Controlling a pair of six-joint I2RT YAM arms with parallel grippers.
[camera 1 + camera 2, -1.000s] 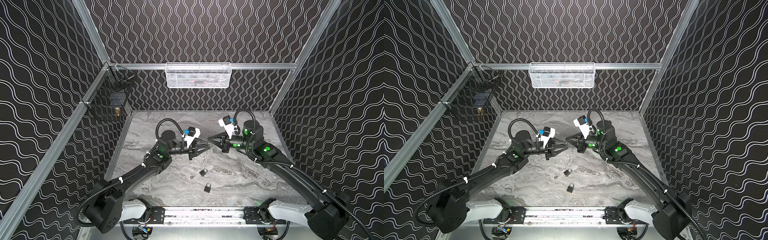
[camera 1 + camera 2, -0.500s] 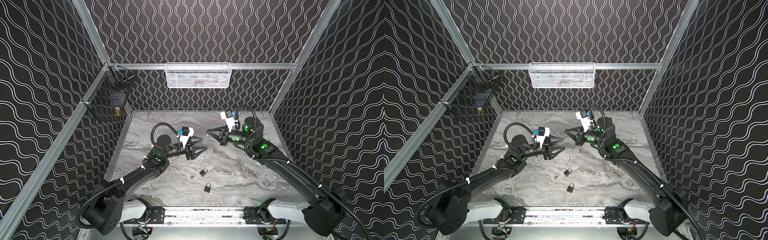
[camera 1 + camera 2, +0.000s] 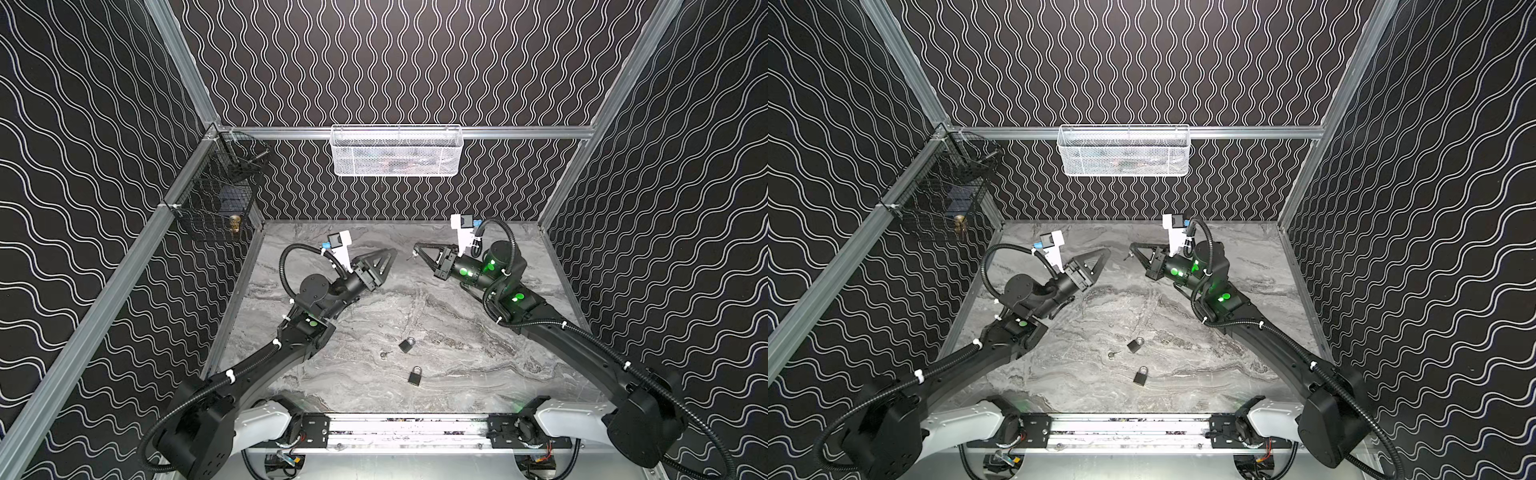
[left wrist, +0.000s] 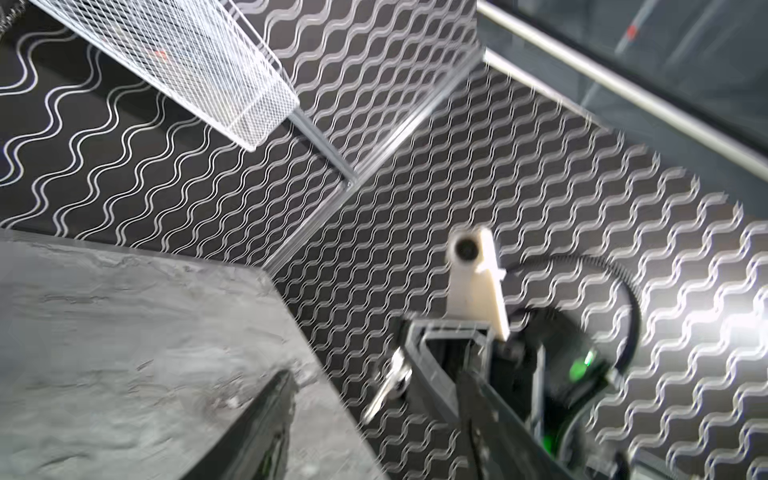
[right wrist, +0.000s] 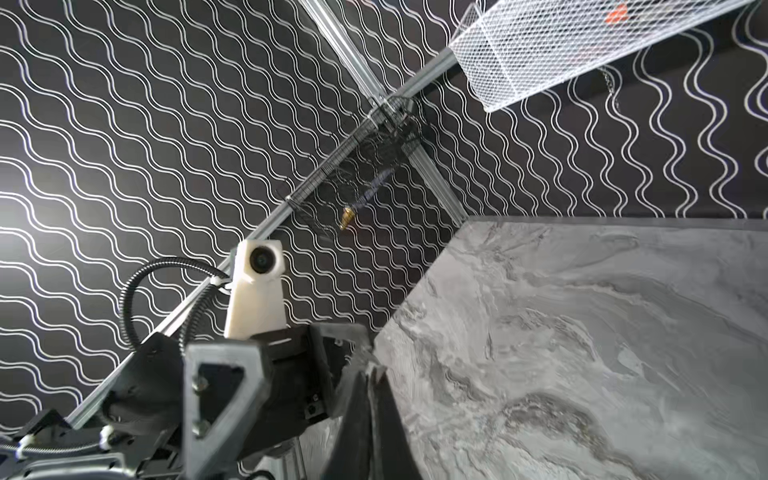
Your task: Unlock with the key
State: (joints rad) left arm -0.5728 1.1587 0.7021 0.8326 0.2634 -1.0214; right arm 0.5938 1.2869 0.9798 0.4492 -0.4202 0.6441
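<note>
Padlocks, two of them, lie on the near middle of the table [image 3: 419,307]. The far padlock [image 3: 407,345] sits a little behind the near padlock [image 3: 414,376]. A small loose key [image 3: 385,354] lies just left of the far padlock. Nothing touches any of them.

Both arms are up in the air over the far part of the table, well away from the padlocks. The right pincer [image 3: 417,250] is clenched on a little silver key [image 4: 390,384]. The left wrist view shows the key sticking out from its tips. The left pincer [image 3: 388,262] is released, with its jaws wide and nothing between them. The two pincers point at each other, near but apart.

I think the job now is to hand the silver key from the right pincer to the left one. To do it well, the right pincer should squeeze hard only until the left one has gripped the key, so the thin key does not twist or slip. The left pincer should stay up and close on the key at the right pincer's tips. Later the key should go into a padlock straight and slow, all the way, before any turn. A crooked push could shove the padlock away or knock the key loose.
</note>
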